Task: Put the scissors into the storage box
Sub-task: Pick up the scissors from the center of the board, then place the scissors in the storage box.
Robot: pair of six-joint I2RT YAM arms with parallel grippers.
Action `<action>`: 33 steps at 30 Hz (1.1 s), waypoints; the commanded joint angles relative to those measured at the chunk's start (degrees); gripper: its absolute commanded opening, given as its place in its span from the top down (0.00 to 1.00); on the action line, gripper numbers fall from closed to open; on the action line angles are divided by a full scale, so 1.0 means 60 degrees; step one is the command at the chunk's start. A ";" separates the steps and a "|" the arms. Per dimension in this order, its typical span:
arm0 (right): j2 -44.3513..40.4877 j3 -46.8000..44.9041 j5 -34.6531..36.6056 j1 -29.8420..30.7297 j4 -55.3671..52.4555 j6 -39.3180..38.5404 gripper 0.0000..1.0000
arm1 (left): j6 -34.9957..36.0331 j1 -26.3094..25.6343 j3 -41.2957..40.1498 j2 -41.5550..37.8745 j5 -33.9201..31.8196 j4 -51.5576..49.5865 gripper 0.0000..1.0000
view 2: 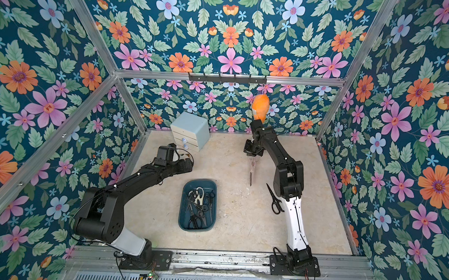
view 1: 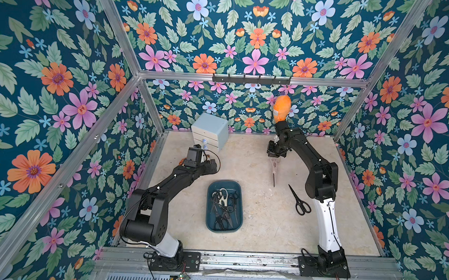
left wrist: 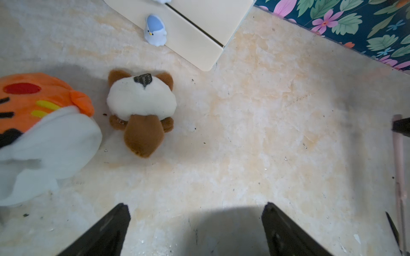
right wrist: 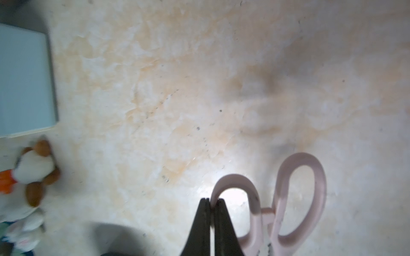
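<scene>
The right gripper [right wrist: 212, 200] is clamped on one handle loop of the pink scissors [right wrist: 299, 157], which hang tips-down beneath it; the storage box [view 1: 208, 212], holding several pairs, lies at its 7 o'clock; black scissors [view 1: 297, 198] lie on the table [view 1: 266, 225] at its 5 o'clock. The left gripper [left wrist: 196, 208] stands with its fingers apart above the table.

one storage box [view 1: 208, 210], one cabinet [view 1: 213, 124], two arms [view 1: 180, 177]
</scene>
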 commanded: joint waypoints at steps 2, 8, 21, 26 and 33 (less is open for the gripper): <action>-0.1264 -0.1320 -0.0290 0.0471 0.1481 0.1881 1.00 | 0.0141 0.0011 0.0186 -0.0181 -0.0177 0.0521 0.02; -0.2567 -0.2334 0.0239 0.1659 0.2455 0.3141 1.00 | -0.0045 0.0093 0.0284 -0.0201 -0.0049 0.0528 0.02; -0.4219 -0.5520 0.1775 0.4723 0.5146 0.6435 1.00 | -0.0562 0.0820 0.0136 -0.0594 0.0129 0.0777 0.01; -0.4108 -0.6191 0.2127 0.5501 0.5724 0.7627 1.00 | -0.0623 0.0946 0.0075 -0.0730 0.0175 0.0820 0.01; -0.3641 -0.6454 0.1795 0.6101 0.6018 0.8657 1.00 | -0.0681 0.1065 0.0043 -0.0801 0.0227 0.0880 0.01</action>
